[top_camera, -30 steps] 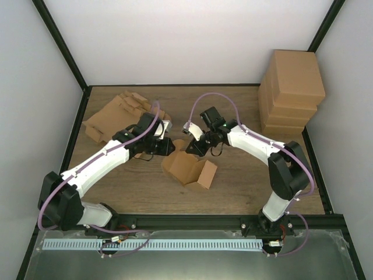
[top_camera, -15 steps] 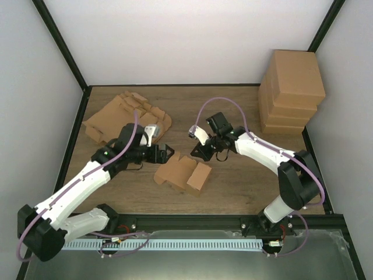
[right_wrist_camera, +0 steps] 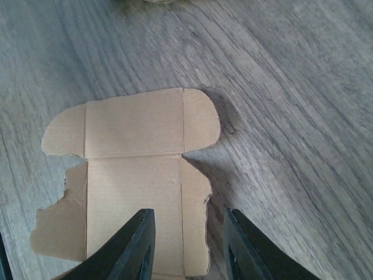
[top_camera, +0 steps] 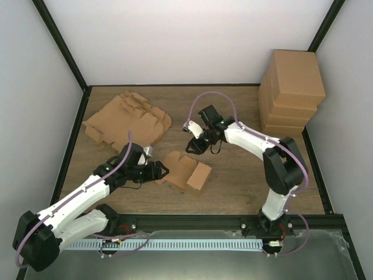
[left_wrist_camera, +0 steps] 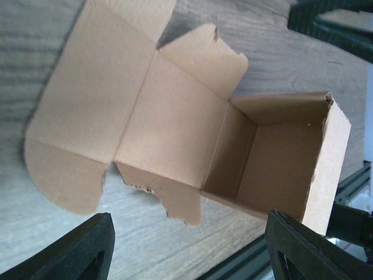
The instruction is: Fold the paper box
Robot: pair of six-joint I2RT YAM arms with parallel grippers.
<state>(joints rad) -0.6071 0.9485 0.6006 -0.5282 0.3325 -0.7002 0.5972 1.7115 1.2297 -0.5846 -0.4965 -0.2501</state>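
Count: 1 open box (top_camera: 185, 172) at table centre; 1 pile of flat blanks (top_camera: 125, 119) at 10 o'clock (sheets overlap, can't count them); 1 stack of closed boxes (top_camera: 291, 93) at 2 o'clock, layers hard to separate.

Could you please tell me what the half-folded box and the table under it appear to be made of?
The half-folded brown paper box: likely thin matt cardboard, with ragged fibrous cut edges and crisp creases. The grained table top: wood or wood-look laminate, matt; the streaky grain cannot settle which.
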